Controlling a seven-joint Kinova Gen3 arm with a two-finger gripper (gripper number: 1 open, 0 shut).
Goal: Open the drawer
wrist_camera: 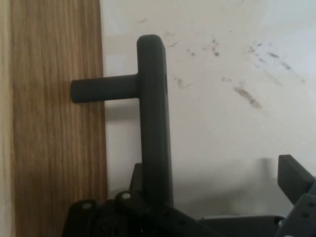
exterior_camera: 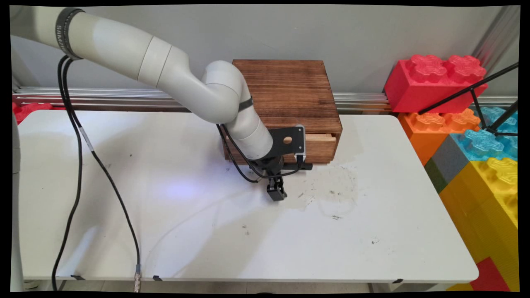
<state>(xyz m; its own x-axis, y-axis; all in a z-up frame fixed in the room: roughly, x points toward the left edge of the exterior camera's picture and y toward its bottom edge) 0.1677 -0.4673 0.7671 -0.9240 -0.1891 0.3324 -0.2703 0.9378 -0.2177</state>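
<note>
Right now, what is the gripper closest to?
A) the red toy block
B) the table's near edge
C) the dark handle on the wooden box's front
C: the gripper hangs just in front of the wooden box, beside its dark handle.

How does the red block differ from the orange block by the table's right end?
The red block sits on top, while the orange block lies under it, partly covered. The red block shows more of its side than the orange block does. Both are studded toy bricks, with two studs showing on each.
</note>
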